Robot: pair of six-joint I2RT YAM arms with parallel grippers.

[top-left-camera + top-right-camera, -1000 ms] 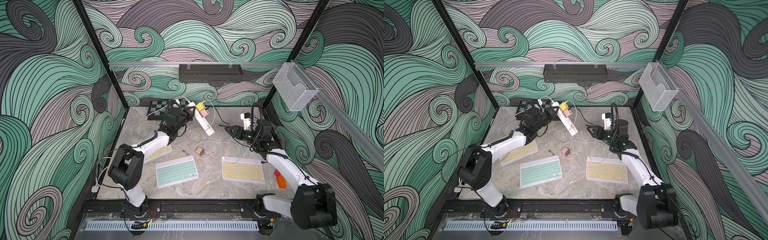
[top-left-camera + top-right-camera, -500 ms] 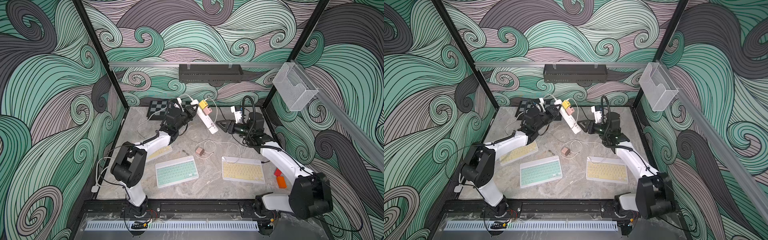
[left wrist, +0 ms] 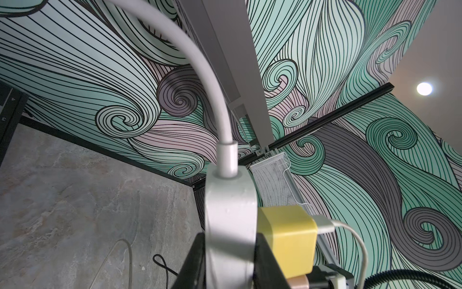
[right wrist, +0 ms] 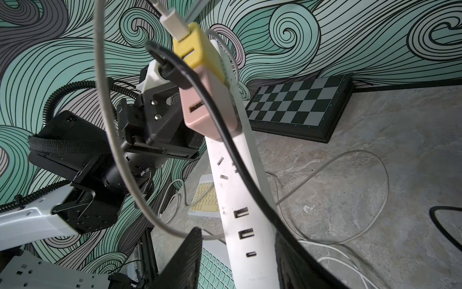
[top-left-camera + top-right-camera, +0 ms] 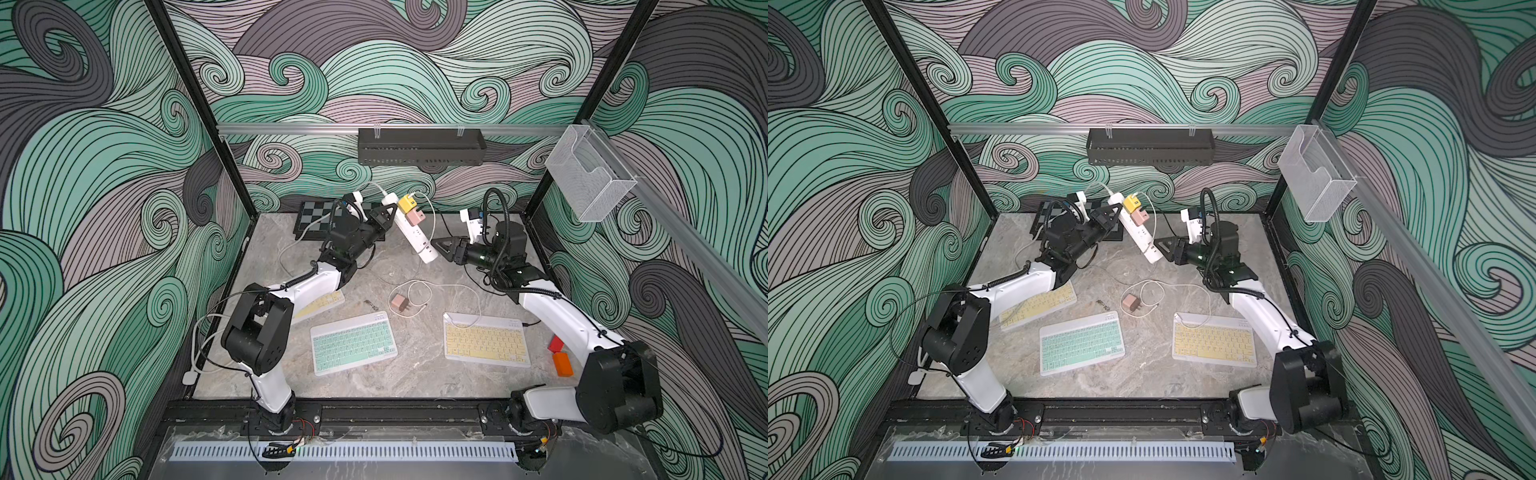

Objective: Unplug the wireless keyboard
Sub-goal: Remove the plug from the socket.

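A white power strip (image 5: 415,237) (image 5: 1140,235) hangs tilted above the table's back. My left gripper (image 5: 392,212) (image 3: 230,262) is shut on its upper end. A yellow charger (image 5: 407,203) (image 4: 197,50) and a pink charger (image 5: 414,217) (image 4: 207,110) sit plugged into it. A white cable runs from the yellow charger down across the strip's lower end. My right gripper (image 5: 436,245) (image 4: 240,255) is open, its jaws on either side of the strip's lower end, with a gap on one side.
A green keyboard (image 5: 353,343) lies front centre and yellow keyboards at the front right and under the left arm. A loose pink charger (image 5: 400,303) with a coiled cable lies mid-table. A chessboard (image 5: 316,216) is back left, red and orange blocks (image 5: 561,357) are at the right.
My right gripper has moved left to the strip's lower end and its jaws have narrowed. The left gripper kept its hold and tilted the strip slightly.
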